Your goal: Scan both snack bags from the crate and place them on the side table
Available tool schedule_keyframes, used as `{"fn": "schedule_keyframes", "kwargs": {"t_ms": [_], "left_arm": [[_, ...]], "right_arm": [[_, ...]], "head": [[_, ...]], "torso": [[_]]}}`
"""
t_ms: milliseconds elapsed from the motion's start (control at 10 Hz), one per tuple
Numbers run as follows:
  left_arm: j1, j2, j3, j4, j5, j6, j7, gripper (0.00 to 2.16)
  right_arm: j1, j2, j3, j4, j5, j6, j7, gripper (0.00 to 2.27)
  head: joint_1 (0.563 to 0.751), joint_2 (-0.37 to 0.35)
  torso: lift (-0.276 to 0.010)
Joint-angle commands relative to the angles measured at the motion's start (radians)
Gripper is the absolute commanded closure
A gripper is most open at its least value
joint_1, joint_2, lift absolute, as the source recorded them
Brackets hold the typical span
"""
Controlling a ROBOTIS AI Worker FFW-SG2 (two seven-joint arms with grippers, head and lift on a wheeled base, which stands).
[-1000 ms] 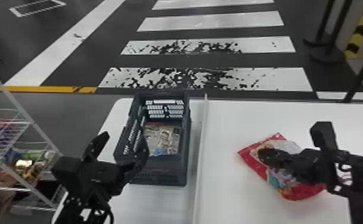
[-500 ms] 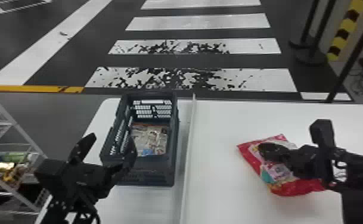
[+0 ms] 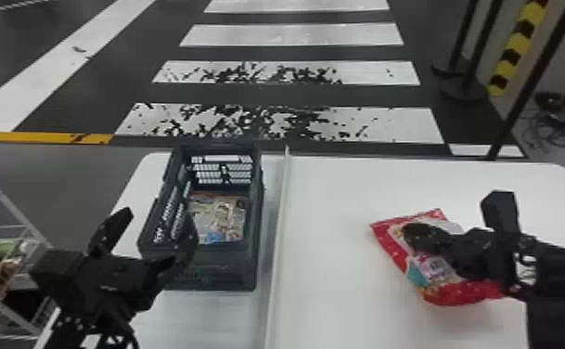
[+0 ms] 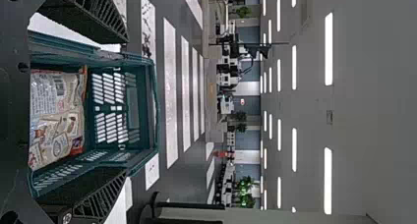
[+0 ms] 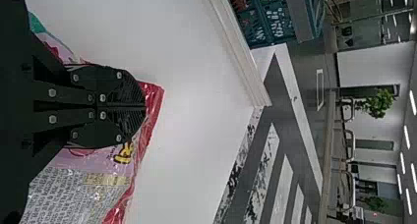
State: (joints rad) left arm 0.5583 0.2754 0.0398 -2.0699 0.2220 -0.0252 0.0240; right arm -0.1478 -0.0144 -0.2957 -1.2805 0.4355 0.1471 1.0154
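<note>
The right pincer [image 5: 145, 106] is clamped on the red snack bag [image 3: 427, 269]. Both have moved right, farther from the crate [image 3: 221, 274], so I think this bag is nearly where it goes. It is right of the long strip [image 3: 279, 232], at the white table [image 3: 327, 241], under the pincer's tips. The left pincer [image 4: 126, 106] is wide apart by the crate; the other bag [image 3: 218, 216] lies inside.
</note>
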Motion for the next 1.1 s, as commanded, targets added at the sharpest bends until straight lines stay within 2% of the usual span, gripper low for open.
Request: {"fn": "schedule_keyframes", "kwargs": {"t_ms": [0,400,1000], "left_arm": [[0.000,-0.001,0.000,0.001,-0.001,0.000,0.001,0.07],[-0.003,-0.001,-0.003,0.001,-0.001,0.000,-0.001,0.07],[-0.001,0.002,-0.001,0.002,0.000,0.000,0.001,0.07]], "right_arm": [[-0.010,-0.007,-0.025,0.024,0.002,-0.025,-0.011,2.25],[-0.018,-0.009,-0.051,0.043,0.005,-0.025,-0.063,2.24],[-0.023,-0.007,-0.062,0.039,0.000,-0.025,-0.100,2.24]], "head": [[0.695,0.066],[0.695,0.028],[0.695,0.014]], "torso": [[-0.098],[-0.098],[-0.098]]}}
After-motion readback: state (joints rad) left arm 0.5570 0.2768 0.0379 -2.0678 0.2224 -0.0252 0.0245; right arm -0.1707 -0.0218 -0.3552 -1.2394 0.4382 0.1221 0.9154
